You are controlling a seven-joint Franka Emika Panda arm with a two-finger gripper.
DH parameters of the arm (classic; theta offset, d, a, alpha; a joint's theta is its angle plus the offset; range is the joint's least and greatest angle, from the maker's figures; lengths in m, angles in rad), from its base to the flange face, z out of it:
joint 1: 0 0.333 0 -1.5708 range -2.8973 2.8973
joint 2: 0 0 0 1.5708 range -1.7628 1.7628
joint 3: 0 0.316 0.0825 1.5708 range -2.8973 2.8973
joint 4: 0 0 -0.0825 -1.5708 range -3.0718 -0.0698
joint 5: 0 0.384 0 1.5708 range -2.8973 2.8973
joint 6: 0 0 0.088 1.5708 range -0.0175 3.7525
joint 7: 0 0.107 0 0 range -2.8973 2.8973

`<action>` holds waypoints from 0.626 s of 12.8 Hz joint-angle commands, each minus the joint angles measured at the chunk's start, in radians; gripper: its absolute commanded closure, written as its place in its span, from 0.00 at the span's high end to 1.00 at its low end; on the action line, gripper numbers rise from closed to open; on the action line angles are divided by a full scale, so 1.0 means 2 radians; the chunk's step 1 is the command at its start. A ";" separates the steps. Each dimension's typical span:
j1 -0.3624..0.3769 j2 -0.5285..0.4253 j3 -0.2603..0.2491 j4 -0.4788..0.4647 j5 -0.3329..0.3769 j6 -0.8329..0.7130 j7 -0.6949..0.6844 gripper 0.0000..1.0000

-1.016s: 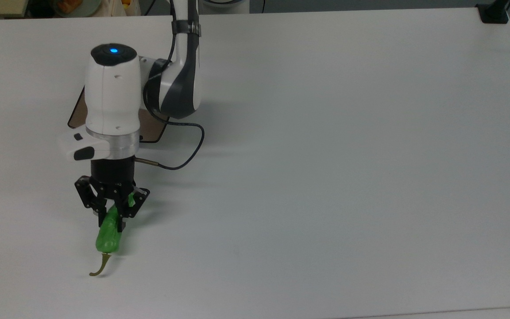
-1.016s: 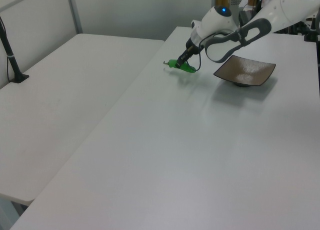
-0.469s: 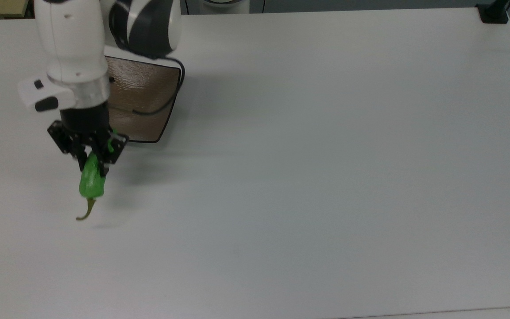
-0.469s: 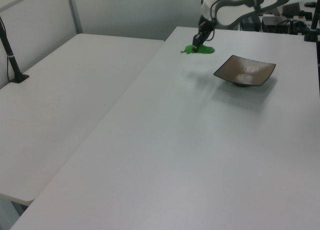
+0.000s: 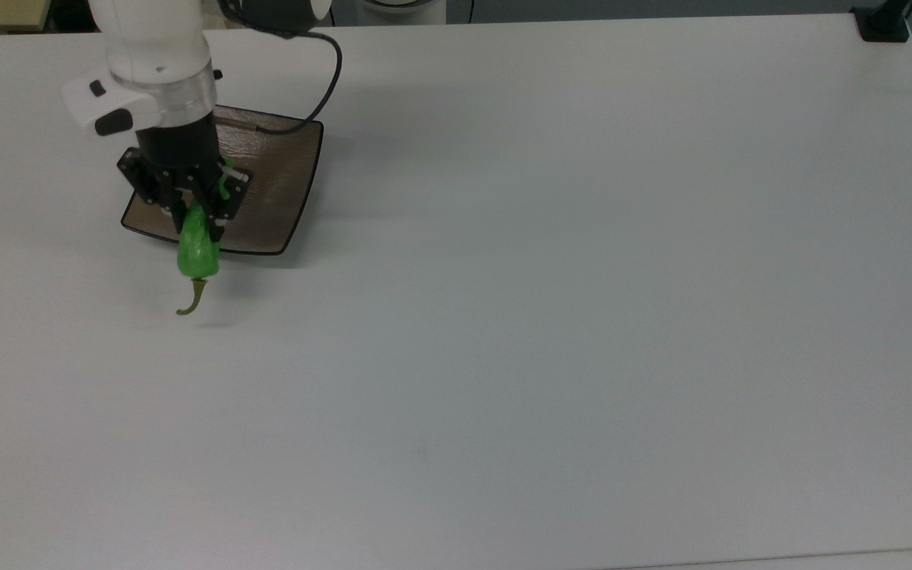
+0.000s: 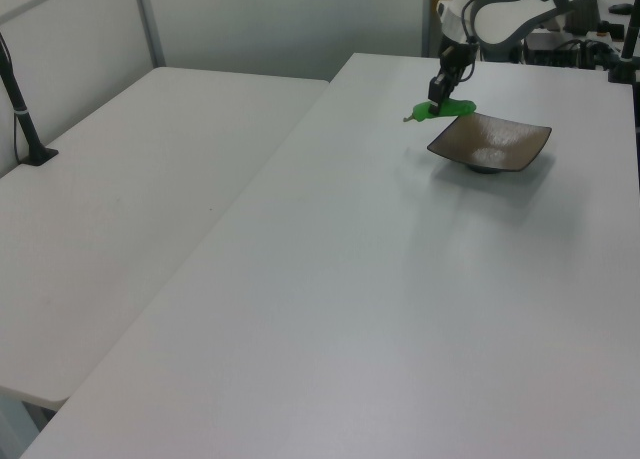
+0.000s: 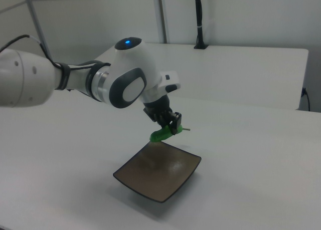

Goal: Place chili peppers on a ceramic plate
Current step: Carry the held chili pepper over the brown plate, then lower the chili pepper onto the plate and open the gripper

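Pepper in transit, by the look of it: the jaws (image 5: 201,215) are pinched around the middle of the chili pepper (image 5: 197,252), which hangs clear of the desk (image 5: 583,277) in all three views. In the top view, going left to right, the pepper's long axis runs from the jaws toward 6 o'clock, its curved stem (image 5: 193,301) trailing lowest, out over bare desk past the plate's near rim. The ceramic plate (image 5: 278,186) spreads from under the jaws toward 3 o'clock, so its middle lies at roughly 1 to 2 o'clock from the pepper body. The left view shows the pepper (image 6: 445,108) just above the plate's (image 6: 500,144) left corner; the right view sets it (image 7: 161,134) over the far edge of the plate (image 7: 160,177).

My judgement is that the coming move hinges on that offset: the pepper needs carrying further over the plate's centre, stem included, before being lowered and let go.
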 commanded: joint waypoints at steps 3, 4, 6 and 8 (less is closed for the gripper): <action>-0.017 -0.087 0.008 -0.099 0.016 0.003 -0.011 0.09; -0.020 -0.094 0.008 -0.112 0.016 0.001 -0.015 0.10; -0.028 -0.102 0.008 -0.122 0.016 -0.002 -0.034 0.15; -0.029 -0.102 0.007 -0.123 0.016 -0.004 -0.038 0.36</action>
